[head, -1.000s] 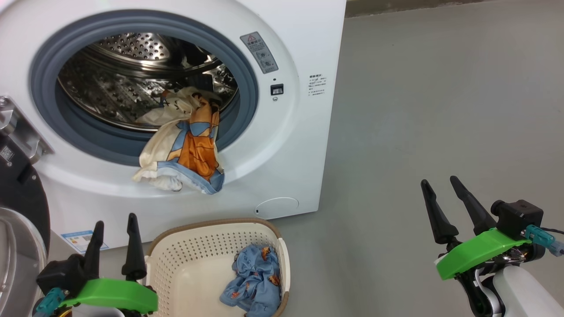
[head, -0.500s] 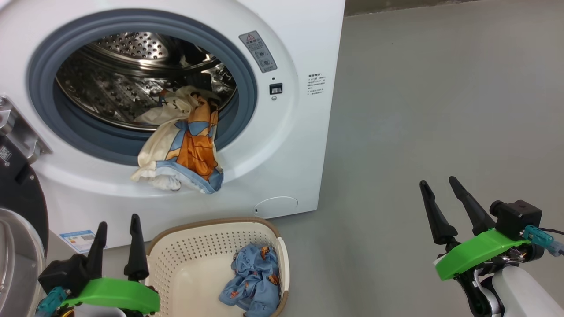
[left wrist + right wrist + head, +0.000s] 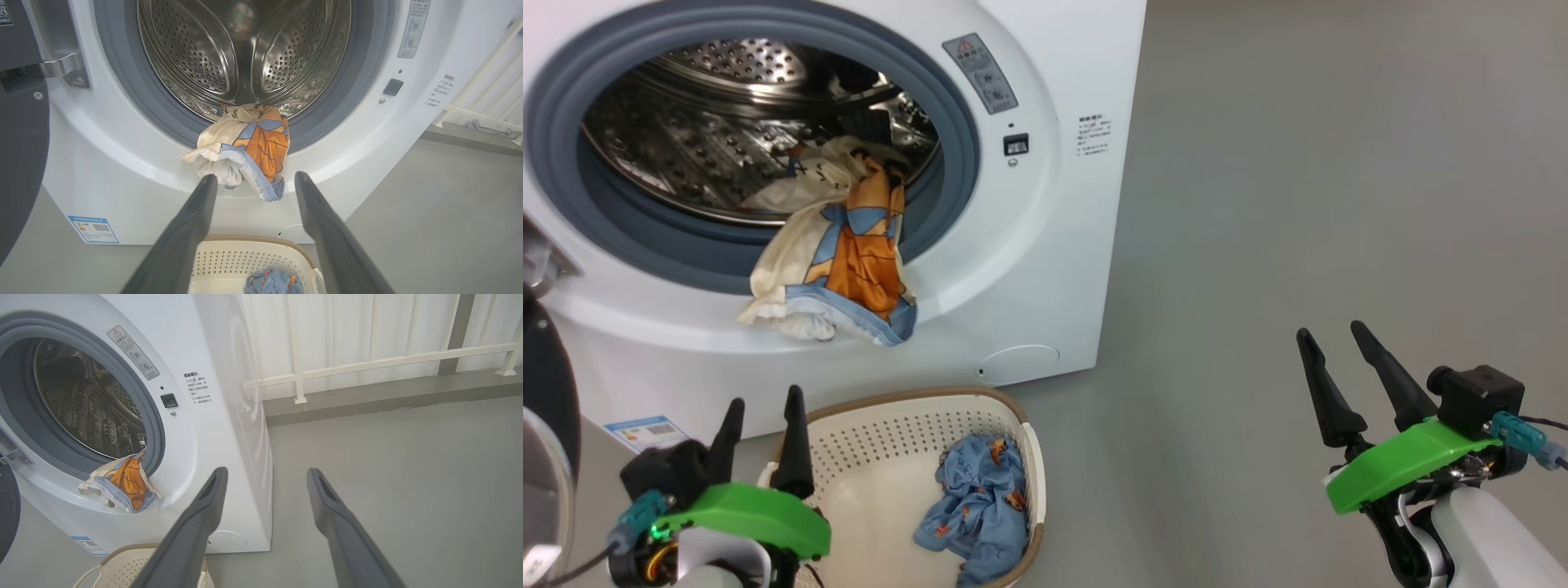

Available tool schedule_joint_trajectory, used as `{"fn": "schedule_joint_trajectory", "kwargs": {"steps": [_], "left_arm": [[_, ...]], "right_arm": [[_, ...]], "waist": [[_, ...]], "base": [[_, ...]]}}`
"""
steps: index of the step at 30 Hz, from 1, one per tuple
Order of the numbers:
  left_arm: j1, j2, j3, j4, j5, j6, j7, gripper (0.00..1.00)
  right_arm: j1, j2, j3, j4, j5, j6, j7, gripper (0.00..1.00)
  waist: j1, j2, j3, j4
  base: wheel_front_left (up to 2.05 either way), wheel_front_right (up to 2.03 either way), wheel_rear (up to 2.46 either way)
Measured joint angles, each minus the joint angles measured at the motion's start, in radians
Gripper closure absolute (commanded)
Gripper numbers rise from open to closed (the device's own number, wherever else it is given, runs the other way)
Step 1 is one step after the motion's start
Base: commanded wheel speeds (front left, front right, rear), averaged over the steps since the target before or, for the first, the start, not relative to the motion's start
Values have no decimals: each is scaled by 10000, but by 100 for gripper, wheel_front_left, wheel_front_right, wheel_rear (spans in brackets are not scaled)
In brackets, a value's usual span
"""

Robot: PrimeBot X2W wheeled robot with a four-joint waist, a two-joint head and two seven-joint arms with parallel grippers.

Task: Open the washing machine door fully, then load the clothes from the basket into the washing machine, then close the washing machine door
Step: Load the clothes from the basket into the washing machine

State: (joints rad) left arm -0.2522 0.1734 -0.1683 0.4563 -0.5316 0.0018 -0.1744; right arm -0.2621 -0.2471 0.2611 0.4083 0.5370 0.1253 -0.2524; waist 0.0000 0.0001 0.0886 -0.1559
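1. Right now the washing machine door (image 3: 20, 163) stands swung open at the left, leaving the drum (image 3: 686, 139) of the washing machine (image 3: 1054, 245) exposed.
2. One cream and orange garment (image 3: 849, 269) is only half in. It drapes over the grey seal (image 3: 956, 163) and hangs down the white front.
3. A light blue garment (image 3: 976, 506) lies bunched in the basket (image 3: 890, 398), which sits on the floor just below the opening.
4. The left claw (image 3: 765, 398) hovers by the basket's left rim, jaws spread wide and empty. The right claw (image 3: 1330, 330) hangs well to the right over bare floor, also wide open and holding nothing.
5. Closing the door with the draped garment across the seal would likely trap fabric and block the latch, so it needs pushing deeper first.
6. A shallow pinch on the blue bundle could drop it on the floor. A deep one might snag the perforated wall and drag the basket.
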Motion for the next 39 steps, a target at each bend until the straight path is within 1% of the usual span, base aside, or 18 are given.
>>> {"fn": "schedule_joint_trajectory", "kwargs": {"steps": [8, 15, 20, 23, 29, 33, 39], "left_arm": [[-1166, -25, -238, 1250, -58, -380, 272, 0], [-2677, -2, -265, 2951, -341, -754, 577, 0], [-3844, 115, -255, 4105, -433, -911, 600, 0], [-4488, 167, -134, 4746, -688, -1074, 650, 0], [-5602, 226, -63, 5848, -940, -1158, 788, 0], [-6212, 420, 35, 6483, -1026, -1168, 761, 0], [-7002, 635, 17, 7298, -1007, -1053, 688, 0]], "right_arm": [[-227, 125, -44, -125, 0, 0, 0, 0], [-585, 268, -73, -274, -25, 0, -2, 0], [-896, 387, -73, -407, -104, 0, -2, 0], [-1035, 504, -84, -460, -107, 0, -2, 0], [-1183, 660, -107, -554, -128, 0, -2, 0], [-1428, 807, -109, -646, -161, 0, -2, 0], [-1494, 882, -117, -690, -282, 2, -2, 0]], "waist": [[0, 0, 523, -248], [1, 0, 1197, -416], [1, 0, 1759, -568], [1, 0, 2102, -687], [2, 0, 2761, -950], [2, 0, 3123, -1153], [1, -1, 3589, -1417]], "base": [[0, 0, 0], [0, 0, 0], [0, 0, 0], [0, 0, 0], [0, 0, 0], [0, 0, 0], [0, 0, 0]]}}
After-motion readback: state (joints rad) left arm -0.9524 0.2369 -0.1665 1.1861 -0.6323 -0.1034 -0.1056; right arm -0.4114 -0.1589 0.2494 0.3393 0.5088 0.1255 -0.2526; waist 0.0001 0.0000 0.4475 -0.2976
